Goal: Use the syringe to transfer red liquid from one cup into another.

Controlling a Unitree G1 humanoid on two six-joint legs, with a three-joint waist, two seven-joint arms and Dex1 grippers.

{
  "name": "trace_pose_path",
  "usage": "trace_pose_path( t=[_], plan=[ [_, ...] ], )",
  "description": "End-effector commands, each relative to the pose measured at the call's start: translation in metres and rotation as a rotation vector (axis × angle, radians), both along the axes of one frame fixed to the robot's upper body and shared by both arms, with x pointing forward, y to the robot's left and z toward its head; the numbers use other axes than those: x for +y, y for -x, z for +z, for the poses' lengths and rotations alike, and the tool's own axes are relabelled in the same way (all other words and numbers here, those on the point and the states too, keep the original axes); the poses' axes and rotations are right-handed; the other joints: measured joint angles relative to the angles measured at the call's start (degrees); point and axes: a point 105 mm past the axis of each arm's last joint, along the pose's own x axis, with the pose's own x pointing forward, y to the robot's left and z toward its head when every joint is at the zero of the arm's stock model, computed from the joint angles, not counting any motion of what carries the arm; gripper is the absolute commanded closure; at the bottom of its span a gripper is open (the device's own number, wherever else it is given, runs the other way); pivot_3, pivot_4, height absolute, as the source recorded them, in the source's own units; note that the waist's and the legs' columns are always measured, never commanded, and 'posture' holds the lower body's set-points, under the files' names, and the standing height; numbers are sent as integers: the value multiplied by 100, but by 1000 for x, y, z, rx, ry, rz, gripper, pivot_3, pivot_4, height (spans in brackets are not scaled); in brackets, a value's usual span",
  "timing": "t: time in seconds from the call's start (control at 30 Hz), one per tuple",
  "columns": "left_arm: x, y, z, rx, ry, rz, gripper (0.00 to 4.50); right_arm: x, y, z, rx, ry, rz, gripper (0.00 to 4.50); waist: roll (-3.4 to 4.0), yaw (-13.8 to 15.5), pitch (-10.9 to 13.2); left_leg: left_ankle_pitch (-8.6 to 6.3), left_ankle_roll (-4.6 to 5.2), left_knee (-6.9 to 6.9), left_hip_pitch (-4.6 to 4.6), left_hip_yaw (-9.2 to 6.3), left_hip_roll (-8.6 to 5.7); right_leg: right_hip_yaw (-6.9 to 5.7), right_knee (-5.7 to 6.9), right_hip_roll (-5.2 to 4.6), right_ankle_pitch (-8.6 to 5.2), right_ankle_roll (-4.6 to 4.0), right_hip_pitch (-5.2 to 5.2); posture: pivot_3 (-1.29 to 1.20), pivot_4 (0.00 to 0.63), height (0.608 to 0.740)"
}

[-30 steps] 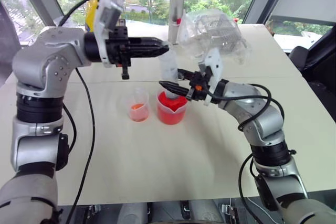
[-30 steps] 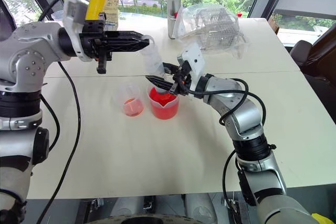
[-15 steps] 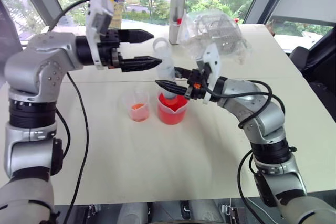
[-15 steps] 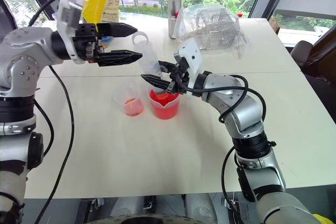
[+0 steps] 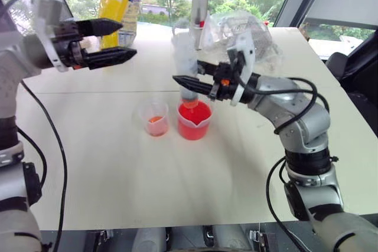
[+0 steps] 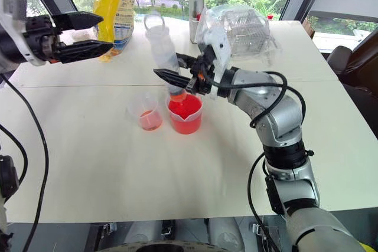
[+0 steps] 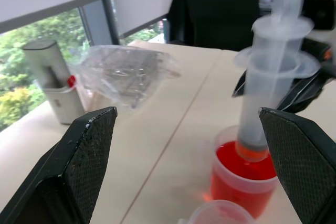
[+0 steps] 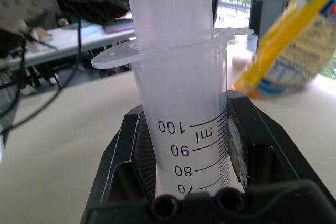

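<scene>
**Syringe held upright over the red beaker, left gripper spread wide off to the side**

The right gripper [image 5: 190, 73] is clamped on the barrel of the syringe [image 5: 185, 63], which stands nearly upright with its orange-red tip just above, or just touching, the red liquid [image 5: 194, 113] in the spouted beaker [image 5: 194, 121] — the head views cannot settle which. The right wrist view gives what the head views cannot: the printed graduations running from 100 downward, the barrel's flange above the fingers [image 8: 126, 166], and both pads pressed flat against the clear plastic. The left wrist view, looking from the other side, shows the plunger drawn up out of the barrel and the tip over the red surface.

The left gripper [image 5: 123, 41] hangs well to the left of the syringe, its two fingers spread apart and holding nothing.

The smaller cup [image 5: 155, 118], with a little orange-red at its bottom, stands just beside the beaker on its left, the two apart by a narrow gap. Behind them, toward the far edge of the table [image 5: 147, 187], stand a yellow bag [image 5: 118, 4], a tall grey cylinder [image 5: 198, 10] and a crumpled clear plastic pack [image 5: 245, 36]. The near half of the tabletop in front of the cups lies bare — broad room on both sides, right to the near edge.
</scene>
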Motion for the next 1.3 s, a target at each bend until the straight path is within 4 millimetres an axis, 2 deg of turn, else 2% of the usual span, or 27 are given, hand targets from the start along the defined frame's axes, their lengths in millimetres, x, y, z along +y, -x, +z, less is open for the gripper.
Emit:
trace_pose_path(
  t=[0.03, 0.17, 0.33, 0.53, 0.63, 0.77, 0.9, 0.97, 1.13, 1.3],
  plan=[
    [15, -1, 14, -74, 2, 69, 58, 11, 11, 32, -53, -48, 72, 3039, 0, -10, 0, 0, 0, 0, 0, 0, 1, 0, 1, 1, 0, 0, -1, 0, 150, 740],
    [22, 0, 17, -90, 5, 89, 58, 30, 14, 41, -24, -78, 152, 3039, 0, -9, 0, 0, 0, 0, 0, 1, 2, 0, 6, 1, 0, -1, -3, 0, 150, 740],
    [26, 13, 21, -74, 15, 74, 58, 56, 2, 17, 0, -74, 187, 3039, 0, -29, 0, 0, 0, 0, -1, 6, 1, 4, 5, -1, 0, 0, -6, 0, 150, 740],
    [30, 28, 38, -75, 75, 59, 58, 70, -7, -8, 14, -64, 192, 3039, -1, -14, -1, 0, 0, 0, -3, 6, 0, 5, 10, -4, 0, 0, -9, 0, 150, 740],
    [23, 40, 48, -79, 95, 14, 58, 76, -10, -21, 31, -55, 190, 3039, -2, -19, -1, 0, -1, 0, -3, 6, 0, 5, 10, -4, 0, 0, -9, 0, 150, 740],
    [12, 46, 52, -74, 106, -35, 58, 79, -12, -25, 35, -51, 190, 3039, -2, -23, -1, 2, -3, 0, -3, 6, 0, 5, 14, -4, 0, -1, -10, 0, 150, 740],
    [-15, 44, 41, -38, 93, -121, 58, 82, -13, -30, 35, -37, 193, 3039, -2, -11, -1, 3, -5, 0, -2, 5, 0, 5, 17, -4, 0, -1, -11, 0, 150, 740],
    [-22, 38, 31, -26, 74, -117, 58, 83, -13, -31, 33, -35, 192, 3039, -2, -13, -1, 4, -8, 0, -1, 5, -1, 5, 19, -6, 0, -1, -10, 0, 150, 740],
    [-26, 32, 18, -8, 51, -103, 58, 84, -14, -32, 30, -31, 185, 3039, -2, -67, -1, 6, -11, 0, -1, 5, -1, 9, 25, -3, 0, -2, -16, 0, 150, 740],
    [-25, 30, 17, -9, 53, -97, 58, 83, -14, -34, 31, -26, 179, 3039, -2, -145, -1, 7, -12, 0, -1, 5, 0, 9, 26, -4, 0, -2, -17, 0, 150, 740]
  ],
)
